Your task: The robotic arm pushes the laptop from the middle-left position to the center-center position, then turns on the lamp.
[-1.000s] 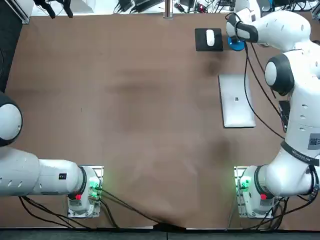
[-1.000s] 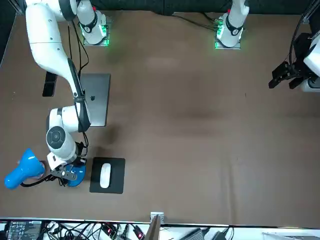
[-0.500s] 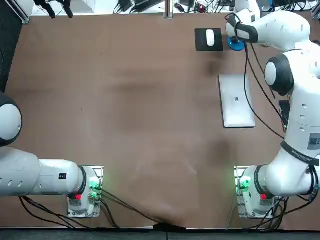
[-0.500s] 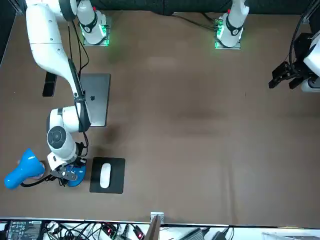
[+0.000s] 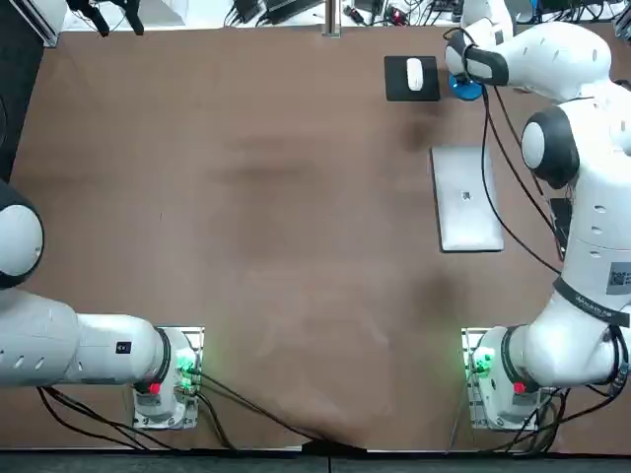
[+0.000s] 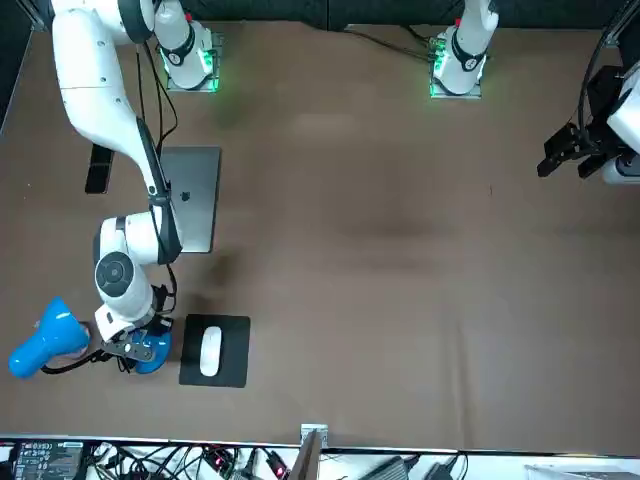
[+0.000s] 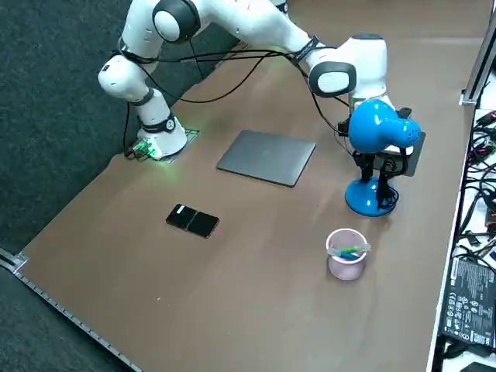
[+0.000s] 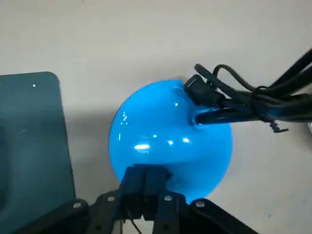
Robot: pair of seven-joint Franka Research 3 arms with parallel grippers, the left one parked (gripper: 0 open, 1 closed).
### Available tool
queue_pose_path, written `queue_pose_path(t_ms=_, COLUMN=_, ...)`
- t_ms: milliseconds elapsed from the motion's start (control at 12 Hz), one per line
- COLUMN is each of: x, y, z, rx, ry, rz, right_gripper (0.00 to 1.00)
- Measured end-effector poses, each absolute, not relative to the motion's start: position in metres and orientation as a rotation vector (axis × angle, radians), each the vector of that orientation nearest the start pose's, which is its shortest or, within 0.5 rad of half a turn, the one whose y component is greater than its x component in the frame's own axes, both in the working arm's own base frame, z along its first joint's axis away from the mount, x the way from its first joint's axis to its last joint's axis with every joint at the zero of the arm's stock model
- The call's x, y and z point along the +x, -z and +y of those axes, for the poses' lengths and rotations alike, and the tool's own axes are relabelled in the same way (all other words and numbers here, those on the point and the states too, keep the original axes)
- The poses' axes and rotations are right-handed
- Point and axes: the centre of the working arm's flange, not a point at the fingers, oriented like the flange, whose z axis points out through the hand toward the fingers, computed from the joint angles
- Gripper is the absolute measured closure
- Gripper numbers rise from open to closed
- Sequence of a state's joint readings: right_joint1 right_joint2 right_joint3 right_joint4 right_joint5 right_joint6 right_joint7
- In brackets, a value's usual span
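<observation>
The right gripper (image 8: pixel 145 178), its two fingers drawn together with nothing held between them, bears down on the round blue base (image 8: pixel 170 131) of the blue desk lamp (image 7: pixel 377 132). The lamp stands toward the far right corner of the brown table (image 5: pixel 246 197), just beside the black mouse pad (image 5: pixel 410 77) that carries a white mouse (image 5: pixel 414 72). The closed silver-grey laptop (image 5: pixel 468 197) lies flat in the right half of the table, nearer the arm's base and well apart from the gripper. Since the fingers are at the lamp and not at the laptop, the push is judged complete — though in the overhead view the laptop sits right of the table's middle. What is left is the switching-on: no glow shows from the lamp head, so the press on the base seems under way but not yet effective
</observation>
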State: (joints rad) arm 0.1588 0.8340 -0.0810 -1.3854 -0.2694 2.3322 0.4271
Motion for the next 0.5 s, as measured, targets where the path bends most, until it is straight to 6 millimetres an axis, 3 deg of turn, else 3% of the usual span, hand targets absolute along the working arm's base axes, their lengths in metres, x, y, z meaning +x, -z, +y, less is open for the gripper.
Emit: queue_pose_path(t_ms=500, x=0.736, y=-0.221, z=0.097, rx=-3.339, ry=0.241, rz=0.194, right_gripper=0.93)
